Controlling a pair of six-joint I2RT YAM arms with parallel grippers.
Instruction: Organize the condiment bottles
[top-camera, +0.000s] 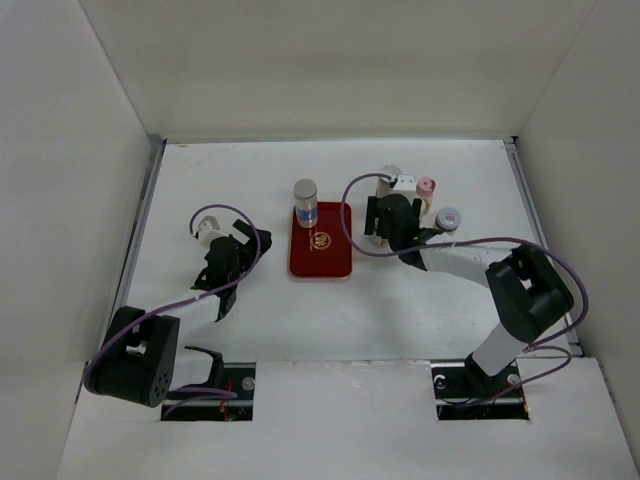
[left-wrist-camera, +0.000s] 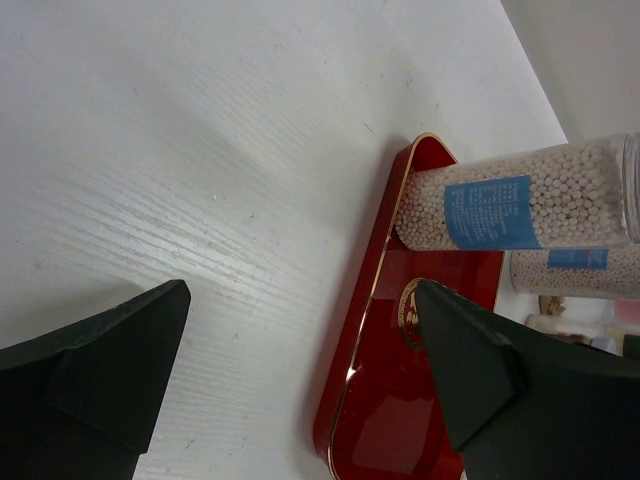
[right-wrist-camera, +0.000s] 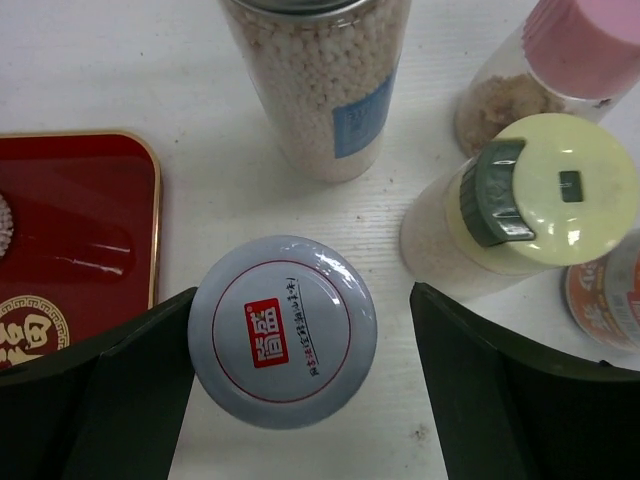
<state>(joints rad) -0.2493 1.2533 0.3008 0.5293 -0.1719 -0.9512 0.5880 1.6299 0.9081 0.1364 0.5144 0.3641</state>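
Note:
In the right wrist view my right gripper stands open around a jar with a red-marked white cap; the cap touches the left finger, and a gap shows on the right. Behind it stand a bead-filled bottle with a blue label, a pink-capped bottle and a yellow-capped bottle. Another silver-capped bead bottle stands on the far end of the red tray. My left gripper is open and holds nothing, left of the tray.
A blue-white capped jar stands to the right of my right gripper. White walls enclose the table on three sides. The tray's near edge lies between my left fingers in the left wrist view.

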